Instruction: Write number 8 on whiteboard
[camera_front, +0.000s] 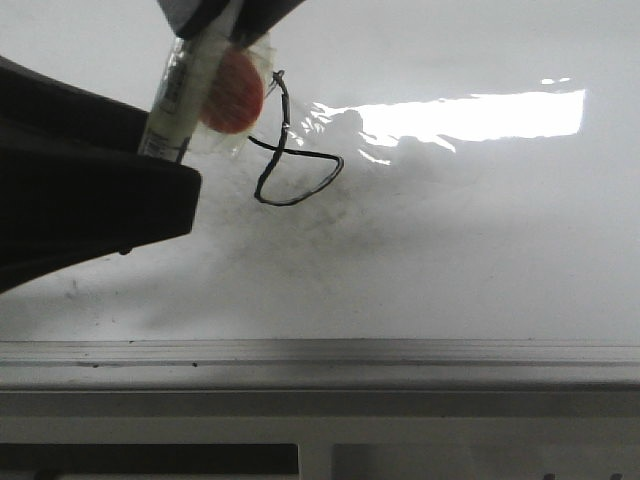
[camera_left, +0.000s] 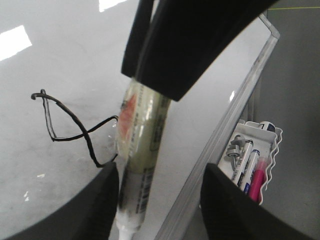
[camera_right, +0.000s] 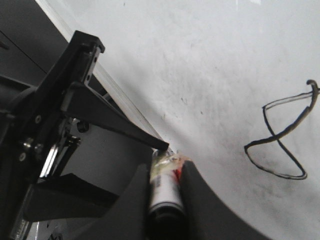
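The whiteboard (camera_front: 450, 250) bears the number 8 (camera_front: 295, 150), a thin black slanted outline, also in the left wrist view (camera_left: 70, 127) and the right wrist view (camera_right: 282, 140). My right gripper (camera_front: 230, 15) is shut on a marker pen (camera_front: 190, 85) wrapped in clear tape with an orange-red patch (camera_front: 232, 92); the grip shows in the right wrist view (camera_right: 169, 167). The pen hangs just left of the 8. My left gripper (camera_left: 162, 172) is open, its jaws on either side of the pen's lower end (camera_left: 142, 135), which lies close to one finger.
The grey edge rail (camera_front: 320, 352) runs along the board's near side. A white tray (camera_left: 272, 165) with several markers sits beyond the rail. The left arm's black body (camera_front: 80, 200) covers the board's left part. Bright glare (camera_front: 470, 115) lies right of the 8.
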